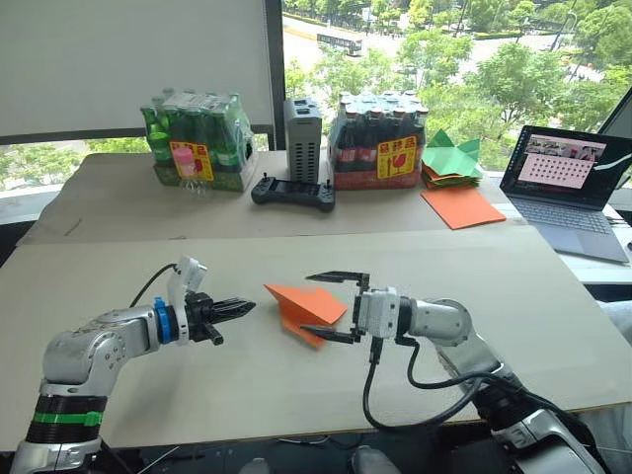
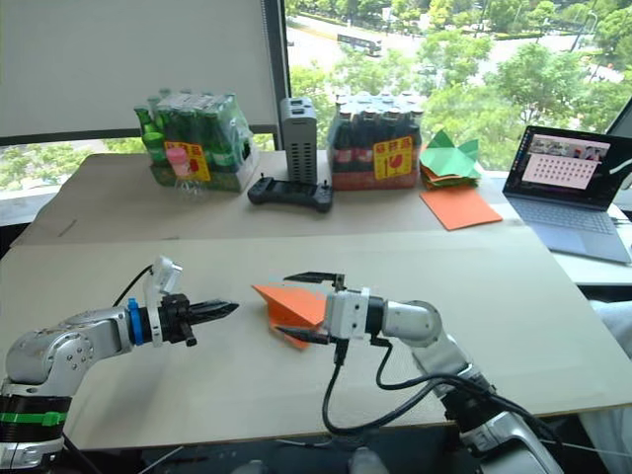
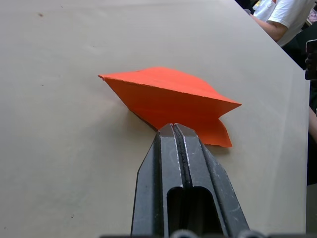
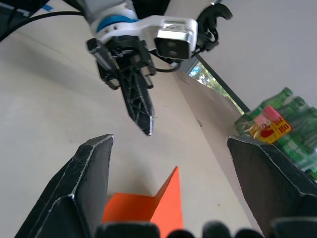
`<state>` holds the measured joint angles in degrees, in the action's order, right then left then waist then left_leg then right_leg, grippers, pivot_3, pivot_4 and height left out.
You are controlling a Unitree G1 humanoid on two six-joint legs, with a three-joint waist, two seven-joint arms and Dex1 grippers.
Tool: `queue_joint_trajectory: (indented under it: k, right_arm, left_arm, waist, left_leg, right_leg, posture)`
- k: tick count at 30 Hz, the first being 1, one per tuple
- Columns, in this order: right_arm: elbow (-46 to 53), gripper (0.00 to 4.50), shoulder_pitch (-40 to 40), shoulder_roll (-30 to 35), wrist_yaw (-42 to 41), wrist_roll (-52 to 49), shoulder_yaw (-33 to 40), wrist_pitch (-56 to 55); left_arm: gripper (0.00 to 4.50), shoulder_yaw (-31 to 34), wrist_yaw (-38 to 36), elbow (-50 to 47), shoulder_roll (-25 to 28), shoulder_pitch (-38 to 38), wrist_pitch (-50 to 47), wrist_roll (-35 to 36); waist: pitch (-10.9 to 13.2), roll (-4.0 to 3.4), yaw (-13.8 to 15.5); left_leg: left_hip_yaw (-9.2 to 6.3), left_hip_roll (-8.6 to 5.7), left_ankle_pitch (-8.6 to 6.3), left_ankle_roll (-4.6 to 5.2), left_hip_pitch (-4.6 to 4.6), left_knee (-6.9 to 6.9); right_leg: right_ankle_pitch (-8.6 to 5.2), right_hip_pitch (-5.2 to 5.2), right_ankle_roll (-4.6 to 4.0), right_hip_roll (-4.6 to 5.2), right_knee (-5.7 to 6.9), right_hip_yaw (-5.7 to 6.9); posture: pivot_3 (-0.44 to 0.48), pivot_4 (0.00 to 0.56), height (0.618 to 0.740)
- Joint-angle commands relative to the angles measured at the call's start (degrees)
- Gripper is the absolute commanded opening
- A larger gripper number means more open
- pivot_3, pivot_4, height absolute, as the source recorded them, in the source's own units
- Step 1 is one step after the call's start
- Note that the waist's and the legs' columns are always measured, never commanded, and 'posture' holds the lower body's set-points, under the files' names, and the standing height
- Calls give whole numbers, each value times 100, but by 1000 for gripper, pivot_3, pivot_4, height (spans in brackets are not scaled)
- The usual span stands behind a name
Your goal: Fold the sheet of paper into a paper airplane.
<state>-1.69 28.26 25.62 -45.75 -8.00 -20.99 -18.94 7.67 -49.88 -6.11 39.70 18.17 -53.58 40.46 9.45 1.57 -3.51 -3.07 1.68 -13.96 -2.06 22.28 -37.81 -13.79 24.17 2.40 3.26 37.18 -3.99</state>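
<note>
One folded paper airplane [image 1: 304, 310] lies mid-frame on the tabletop [image 1: 118, 267]. Left hand [image 1: 245, 308] clenched, empty, just beside it. Right hand [image 1: 328, 306] spread wide around its near edge. Light, flimsy, crushable; best gripped along the layered central fold.

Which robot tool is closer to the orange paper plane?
The right tool. Its open fingers sit on either side of the paper airplane at its right end. The left tool is shut and points at the plane from the left, with bare table between them.
</note>
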Motion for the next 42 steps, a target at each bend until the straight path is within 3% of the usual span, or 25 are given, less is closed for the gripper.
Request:
queue_joint_trajectory:
  k: [1,6,15,20,42]
  right_arm:
    - [34,3201,59,-239,336,-26,335,455]
    - [-194,1505,126,-563,826,134,658,862]
    - [-254,1505,36,-757,1084,409,741,1317]
    - [-484,19,-54,-757,1498,826,802,1374]
    - [318,19,-577,-615,862,1212,298,2192]
  left_arm:
    - [0,-250,-188,-299,18,56,209,-86]
    - [0,-905,-410,-152,6,47,760,-620]
    - [0,-1444,-464,523,-484,648,1200,-1189]
    - [0,-1547,-390,734,-799,751,1309,-1372]
    - [0,-1829,-517,1139,-1059,683,1544,-1886]
  waist:
    - [0,0,7]
    - [0,0,47]
    - [0,0,94]
    - [0,0,83]
    - [-1,-1,94]
  left_leg:
    - [1,0,0,0,1,0]
    - [3,-1,0,0,1,0]
    - [4,-2,0,0,4,0]
    - [4,-2,0,0,3,0]
    - [3,-3,0,0,-1,-2]
  right_leg:
    - [0,0,0,0,0,0]
    - [0,0,0,1,-2,0]
    - [0,0,0,0,-4,0]
    - [0,1,0,0,-3,0]
    - [0,-6,1,0,-3,0]
  posture:
    - [0,150,740]
    - [0,150,740]
    - [0,150,740]
    - [0,150,740]
    - [0,150,740]
